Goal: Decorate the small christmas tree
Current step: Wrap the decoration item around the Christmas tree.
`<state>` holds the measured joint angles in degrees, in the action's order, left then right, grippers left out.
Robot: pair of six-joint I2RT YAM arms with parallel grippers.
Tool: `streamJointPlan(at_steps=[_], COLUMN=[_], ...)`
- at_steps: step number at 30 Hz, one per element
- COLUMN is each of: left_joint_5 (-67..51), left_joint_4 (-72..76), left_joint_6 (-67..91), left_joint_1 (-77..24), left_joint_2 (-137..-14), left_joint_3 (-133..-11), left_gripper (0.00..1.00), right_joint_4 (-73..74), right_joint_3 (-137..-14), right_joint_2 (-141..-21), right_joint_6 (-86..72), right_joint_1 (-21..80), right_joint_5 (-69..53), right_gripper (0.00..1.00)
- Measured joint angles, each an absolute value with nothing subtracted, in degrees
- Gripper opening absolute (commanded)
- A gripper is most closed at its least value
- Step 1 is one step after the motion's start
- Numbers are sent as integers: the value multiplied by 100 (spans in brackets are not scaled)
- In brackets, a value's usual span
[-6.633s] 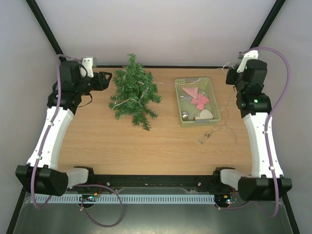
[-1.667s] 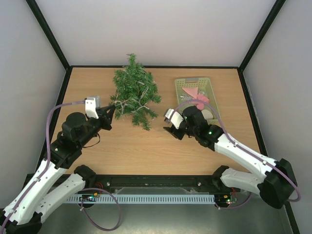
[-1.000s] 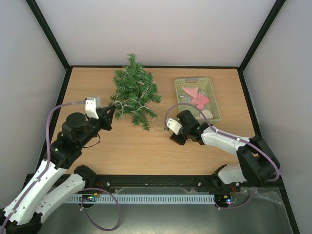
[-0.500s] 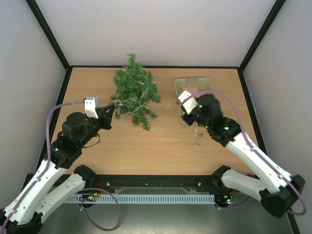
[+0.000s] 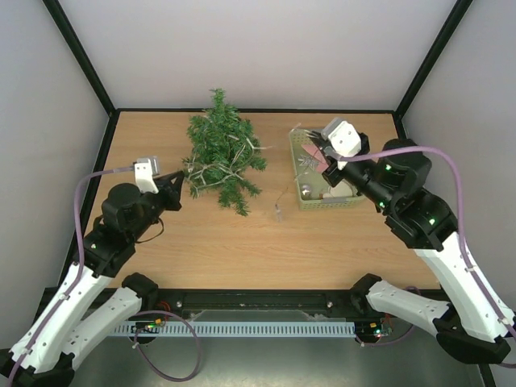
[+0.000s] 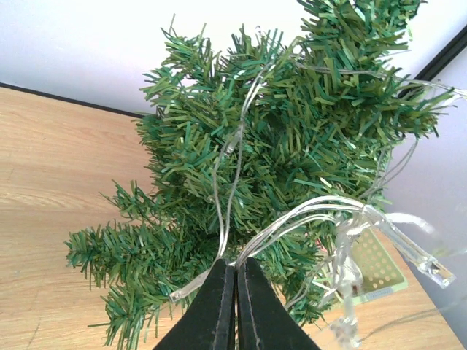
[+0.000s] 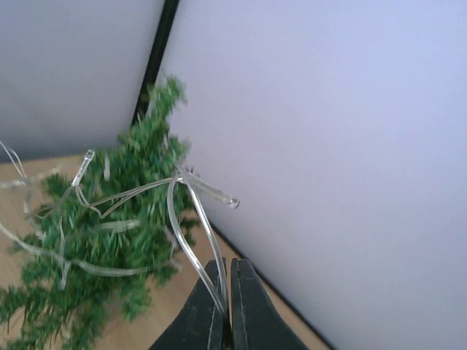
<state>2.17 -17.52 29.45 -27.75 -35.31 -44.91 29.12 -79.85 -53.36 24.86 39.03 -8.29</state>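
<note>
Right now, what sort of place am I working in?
Probably a robot test cell: plain white walls in a black frame, a wooden table, left arm and right arm bolted at its near edge.

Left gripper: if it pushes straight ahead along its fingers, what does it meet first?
The left gripper, shut and seemingly pinching the light string, points into the small christmas tree. Its lower branches come first, apparently just past the tips, though depth is unclear.

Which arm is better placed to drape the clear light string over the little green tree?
Likely right: the right gripper holds the clear light string raised; the left gripper pins it at the bristly green tree.
</note>
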Motion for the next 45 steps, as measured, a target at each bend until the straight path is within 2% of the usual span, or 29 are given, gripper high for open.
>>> streamJointPlan(at_steps=[8, 14, 23, 25, 29, 32, 40, 45], left_joint_5=[220, 16, -670, -792, -932, -1055, -1334, -1398], left_joint_4=[-1745, -1721, -1527, -1490, -1490, -1605, -2106, -2493], left_joint_6=[3022, 3026, 3022, 3020, 2956, 2875, 2147, 1719], left_joint_1=[-2506, -1957, -1229, -1153, -1024, -985, -982, -982], left_joint_2=[-3736, -3959, -4200, -4237, -4316, -4425, -4477, -4477], left_joint_3=[-4488, -4458, -4414, -4412, -4412, -4436, -5035, -5559], left_gripper=[2, 2, 3, 8, 33, 45, 59, 63], right_joint_4=[2082, 1734, 1328, 1251, 1210, 1212, 1304, 1433], right_joint_3=[-8680, -9598, -10337, -10554, -10993, -11019, -11019, -11209], right_joint_2=[-5817, -6967, -8132, -8320, -8611, -8626, -8626, -8698], right_joint_6=[3020, 3653, 4438, 4563, 4652, 4652, 4663, 4713], right_joint_1=[3903, 3903, 3903, 3903, 3907, 3920, 4010, 4023], right_joint_5=[-1326, -1109, -663, -578, -556, -666, -915, -928], right_gripper=[2, 2, 2, 2, 2, 2, 2, 2])
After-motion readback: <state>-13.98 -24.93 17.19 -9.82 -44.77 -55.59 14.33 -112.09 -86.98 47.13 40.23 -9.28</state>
